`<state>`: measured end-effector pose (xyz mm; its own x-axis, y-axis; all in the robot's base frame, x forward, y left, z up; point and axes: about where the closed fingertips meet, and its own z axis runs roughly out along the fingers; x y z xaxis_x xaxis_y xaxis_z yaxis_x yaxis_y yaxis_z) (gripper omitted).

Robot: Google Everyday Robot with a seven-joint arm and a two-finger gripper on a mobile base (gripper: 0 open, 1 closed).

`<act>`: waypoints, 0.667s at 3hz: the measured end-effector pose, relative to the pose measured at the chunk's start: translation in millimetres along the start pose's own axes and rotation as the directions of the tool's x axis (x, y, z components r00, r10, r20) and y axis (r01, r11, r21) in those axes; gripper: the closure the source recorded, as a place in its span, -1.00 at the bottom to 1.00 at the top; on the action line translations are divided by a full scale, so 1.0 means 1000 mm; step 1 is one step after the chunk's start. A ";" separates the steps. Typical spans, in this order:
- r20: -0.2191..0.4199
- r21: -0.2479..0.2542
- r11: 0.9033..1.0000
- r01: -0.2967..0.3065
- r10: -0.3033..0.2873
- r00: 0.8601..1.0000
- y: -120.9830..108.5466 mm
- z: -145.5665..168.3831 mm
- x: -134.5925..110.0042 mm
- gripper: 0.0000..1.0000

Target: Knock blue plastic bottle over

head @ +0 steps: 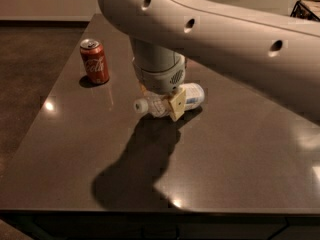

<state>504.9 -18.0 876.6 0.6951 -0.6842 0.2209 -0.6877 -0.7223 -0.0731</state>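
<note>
The blue plastic bottle (194, 95) lies on its side near the middle of the counter (240, 154). Its white cap points left, toward the red soda can (95, 61), which stands well apart from it. We think the knocking over is done, since the bottle is flat.

We think the bottle is light. Its thin, clear walls would squash if we squeezed hard. It is round and smooth, so it could roll or slip away on this shiny counter. The best place to hold it is across the middle, at the label, where it is widest.

The gripper (167, 104) sits right on top of that middle part, touching or almost touching it. The jaws are wide open. The big pale arm (225, 39) reaches in from the right.
</note>
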 end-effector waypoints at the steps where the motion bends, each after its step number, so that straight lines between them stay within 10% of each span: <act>1: -0.001 0.007 1.000 0.000 0.000 1.000 -0.001 0.000 0.000 -1.00; 2: -0.001 0.007 1.000 0.000 0.000 1.000 -0.001 0.000 0.000 -1.00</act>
